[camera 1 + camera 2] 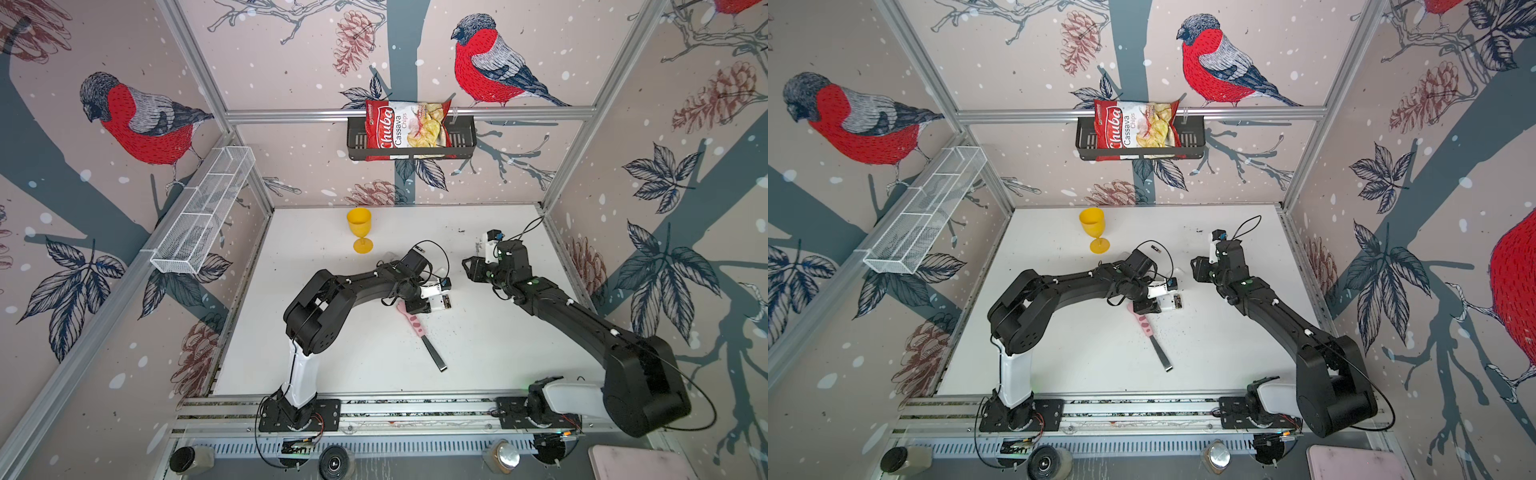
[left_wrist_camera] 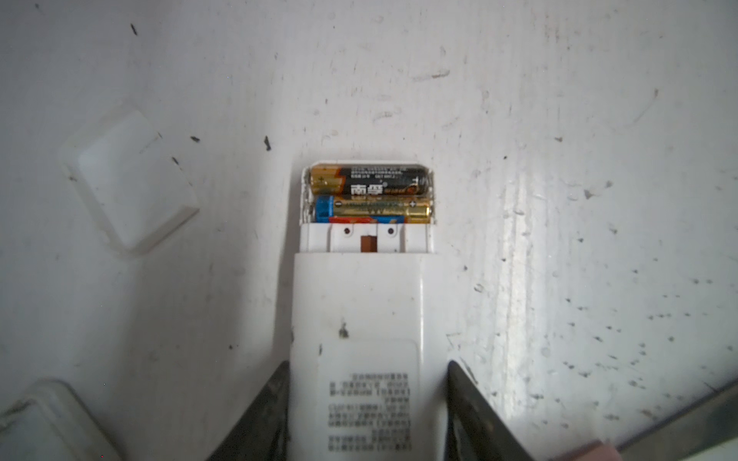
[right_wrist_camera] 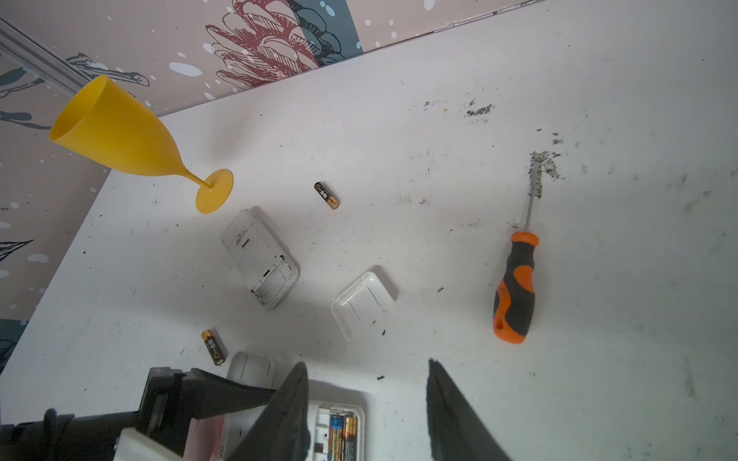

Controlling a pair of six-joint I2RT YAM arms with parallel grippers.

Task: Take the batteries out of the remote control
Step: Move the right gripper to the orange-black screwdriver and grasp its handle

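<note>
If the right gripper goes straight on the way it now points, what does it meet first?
Probably the loose white cover on the table, ahead of the right gripper; depth is unclear, so bare table may come first.

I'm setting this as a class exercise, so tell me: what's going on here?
The left hand grips a white remote control by its sides, cover off, with two batteries lying side by side in the bay. The right hand hovers open near that end, holding nothing. A second remote lies with an empty bay, two loose batteries on the table near it.
</note>
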